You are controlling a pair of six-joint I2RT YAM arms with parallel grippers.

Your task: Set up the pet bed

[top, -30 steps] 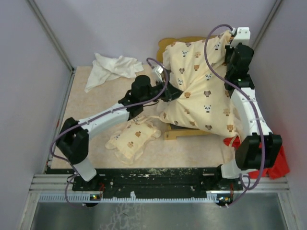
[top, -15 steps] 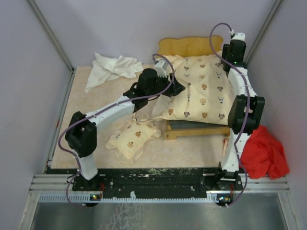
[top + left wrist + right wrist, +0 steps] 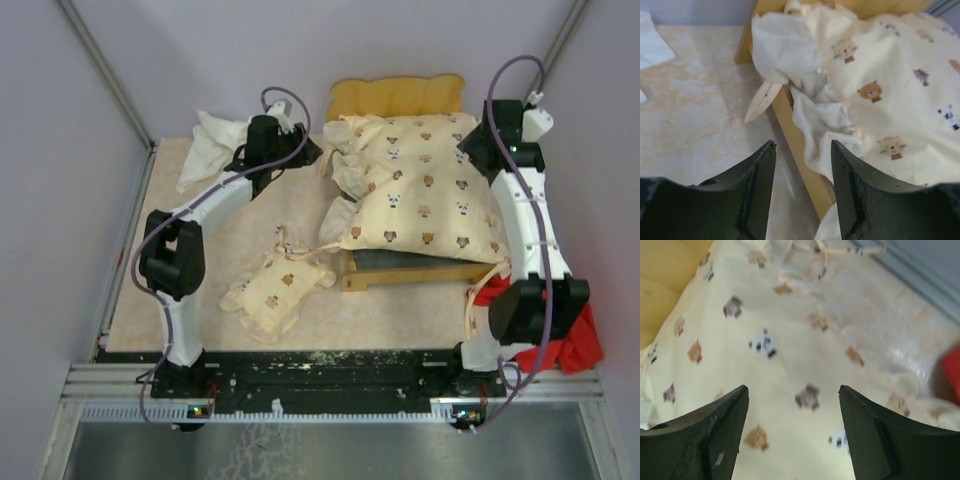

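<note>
By the cushion (image 3: 420, 195) — both end effectors (image 3: 803, 145) (image 3: 792, 389) open, empty.

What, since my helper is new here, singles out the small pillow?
Start at the wooden bed frame, under the big printed cushion. Off its near left corner lies the pillow: same animal print, but far smaller and flat on the tabletop.

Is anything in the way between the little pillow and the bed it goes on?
Nothing visible. The pillow lies on the table just beside the foot end of the bed frame, with only a cloth tie across the gap between them. The cushion already covers the frame, so the pillow would go on top.
</note>
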